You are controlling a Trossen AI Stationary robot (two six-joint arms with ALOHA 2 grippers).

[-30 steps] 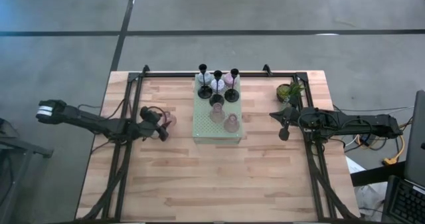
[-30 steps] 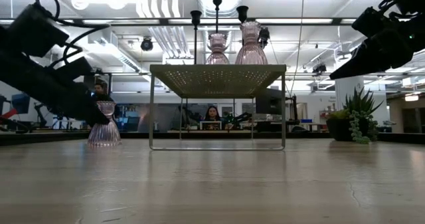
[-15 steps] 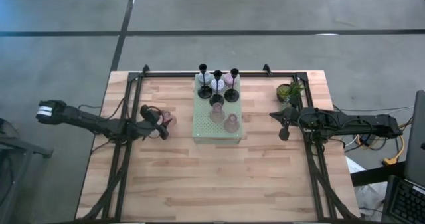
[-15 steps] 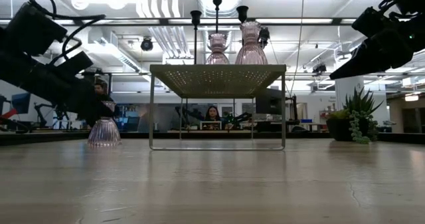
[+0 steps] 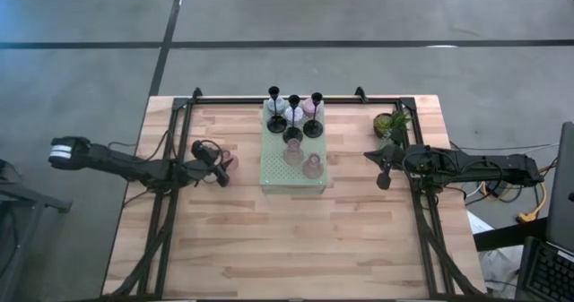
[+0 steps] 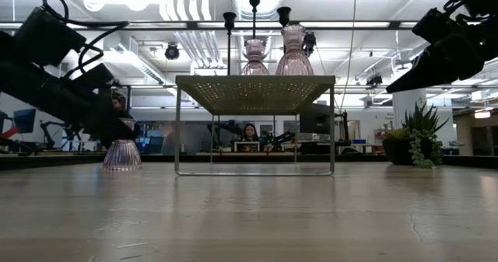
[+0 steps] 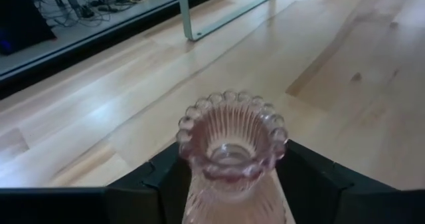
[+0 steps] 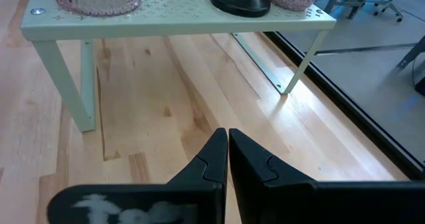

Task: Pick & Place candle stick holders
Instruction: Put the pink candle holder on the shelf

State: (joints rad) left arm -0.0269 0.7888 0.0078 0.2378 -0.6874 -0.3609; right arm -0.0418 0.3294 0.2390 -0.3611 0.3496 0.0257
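Left claw straddles pink holder.

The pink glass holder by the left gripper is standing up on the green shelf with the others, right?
Not quite. That pink glass holder stands upright on the wooden table, beside the green shelf, not on it. The left gripper is around it. The high view shows this.
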